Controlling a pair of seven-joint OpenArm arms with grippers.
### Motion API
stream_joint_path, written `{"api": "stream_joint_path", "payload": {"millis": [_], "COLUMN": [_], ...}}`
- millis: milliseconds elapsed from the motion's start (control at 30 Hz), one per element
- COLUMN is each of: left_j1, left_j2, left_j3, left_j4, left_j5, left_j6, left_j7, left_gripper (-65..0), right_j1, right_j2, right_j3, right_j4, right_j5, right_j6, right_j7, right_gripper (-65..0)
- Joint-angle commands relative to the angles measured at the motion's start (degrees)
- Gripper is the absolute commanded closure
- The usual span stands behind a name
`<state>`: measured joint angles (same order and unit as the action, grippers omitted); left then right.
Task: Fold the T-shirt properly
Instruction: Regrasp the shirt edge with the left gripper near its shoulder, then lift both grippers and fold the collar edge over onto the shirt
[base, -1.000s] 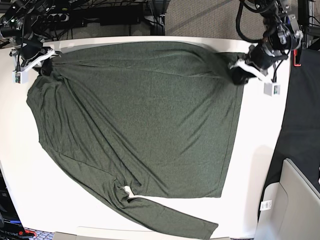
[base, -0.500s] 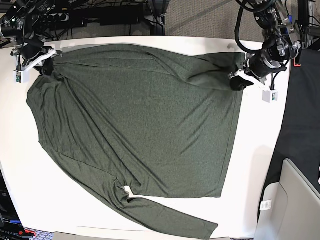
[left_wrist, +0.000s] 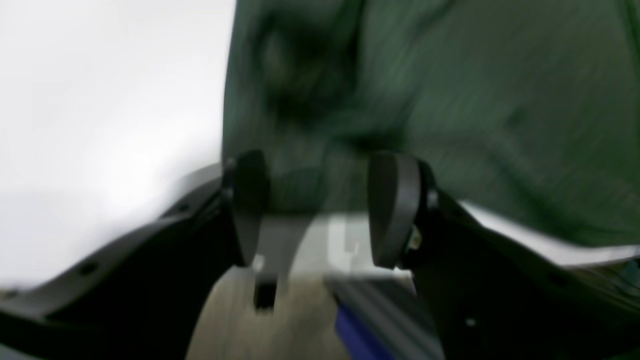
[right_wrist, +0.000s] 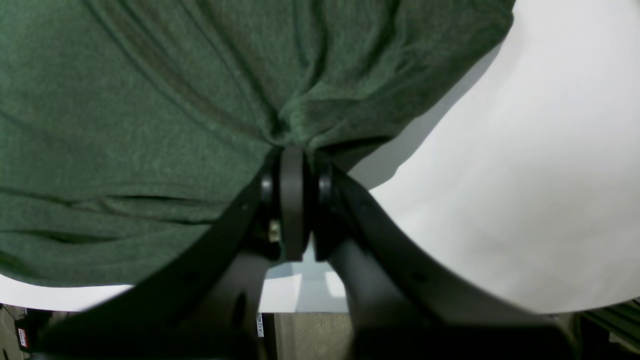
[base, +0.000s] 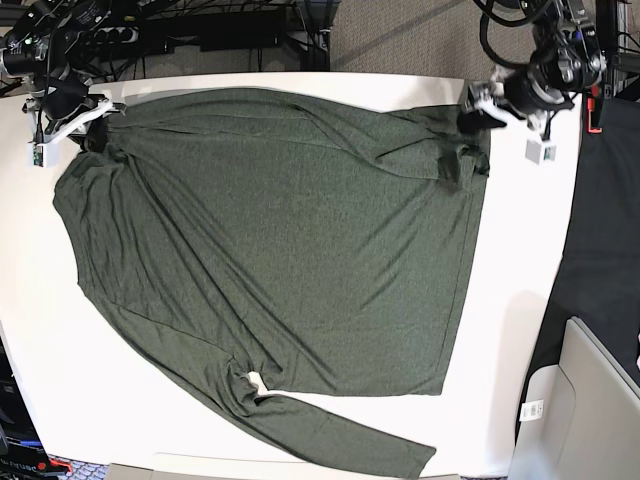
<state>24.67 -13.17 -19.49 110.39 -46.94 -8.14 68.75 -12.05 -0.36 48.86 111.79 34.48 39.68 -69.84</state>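
The dark olive-green T-shirt (base: 280, 240) lies spread over the white table (base: 520, 300), one long sleeve (base: 340, 435) trailing along the near edge. My left gripper (base: 478, 108) hovers at the shirt's far right corner, where the fabric sits in a small bunch (base: 458, 160). In the blurred left wrist view, that gripper (left_wrist: 317, 170) is open, with nothing between its fingers and the T-shirt (left_wrist: 475, 100) just beyond them. At the far left corner my right gripper (base: 88, 128) is shut on a gathered pinch of the T-shirt (right_wrist: 150, 100), its fingertips (right_wrist: 292, 155) pressed together on the cloth.
A black surface (base: 600, 250) borders the table on the right, with a pale grey box (base: 580, 410) at the near right. Cables and a power strip (base: 220, 30) run behind the far edge. Bare white tabletop shows right of the shirt and at the near left.
My left gripper has opened and let go of the shirt's far right corner, then drawn back toward the far edge. The dropped corner now lies bunched. The right arm has stayed put.
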Motion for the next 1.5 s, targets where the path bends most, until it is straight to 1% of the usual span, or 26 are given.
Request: {"api": "stream_joint_path", "payload": {"millis": [0,167,400,467,633,833,933,1000,1067,1100,1167,1200,1333,1467], "left_j1": [0.2,0.6,-1.1,-1.3,-1.4,-1.1,-1.5,-2.8,-3.5,-3.8,-3.9,-3.9,-3.4,-1.0], "left_j2": [-0.6,-0.4,-0.2,-0.1,1.9,2.2,2.7,2.3,1.5,1.3,1.3,1.3,1.0,0.0], "left_j3": [-0.1,-0.1,0.0,0.0,0.7,2.0,2.3,4.5,6.5,7.3,7.5,7.3,6.8,4.1], "left_j4": [1.0,-0.2,-6.7,-6.8,-6.8,-7.6,-9.9,-11.9,-13.0,-13.2,-12.9,-12.7,-9.5,-5.8], "left_j5": [-0.8,-0.8,-0.9,-0.9,-0.9,-0.8,-0.8,-0.8,-0.8,-0.8,-0.8,-0.8,-0.8,-0.8], "left_j6": [-0.3,-0.3,-0.3,-0.3,-0.3,-0.4,-0.5,-0.5,-0.5,-0.5,-0.5,-0.5,-0.5,-0.5], "left_j7": [-0.7,-0.7,-0.9,-1.0,-0.8,-1.2,-1.3,-1.4,-1.4,-1.4,-1.4,-1.4,-1.4,-0.8], "left_gripper": [-32.3,-32.5,-32.4,-32.4,-32.3,-31.7,-26.9,-21.5,-14.4,-9.2,-1.3,0.0,-0.1,-0.1], "right_j1": [0.2,0.2,-0.1,-0.2,-0.2,-0.1,0.0,0.0,0.0,-0.1,-0.1,-0.1,-0.3,-1.1], "right_j2": [0.4,0.4,0.5,0.6,0.5,0.5,0.5,0.5,0.6,0.7,0.7,0.7,0.8,1.0], "right_j3": [0.1,0.1,0.2,0.2,0.2,0.2,0.2,0.2,0.2,0.2,0.2,0.2,0.2,0.3], "right_j4": [1.0,1.0,1.0,1.0,1.0,1.0,1.0,1.0,1.0,1.0,1.0,1.0,1.0,1.0], "right_j5": [1.1,1.1,1.3,1.4,1.5,1.3,1.3,1.3,1.3,1.3,1.3,1.3,1.3,1.6], "right_j6": [0.3,0.3,0.3,0.3,0.3,0.3,0.3,0.3,0.3,0.3,0.3,0.3,0.3,0.3], "right_j7": [1.1,1.1,1.1,1.1,1.1,1.1,1.1,1.1,1.1,1.1,1.1,1.1,1.1,1.1], "right_gripper": [-0.6,-0.6,-0.6,-0.6,-0.6,-0.6,-0.6,-0.6,-0.6,-0.6,-0.6,-0.6,-0.6,-0.6]}}
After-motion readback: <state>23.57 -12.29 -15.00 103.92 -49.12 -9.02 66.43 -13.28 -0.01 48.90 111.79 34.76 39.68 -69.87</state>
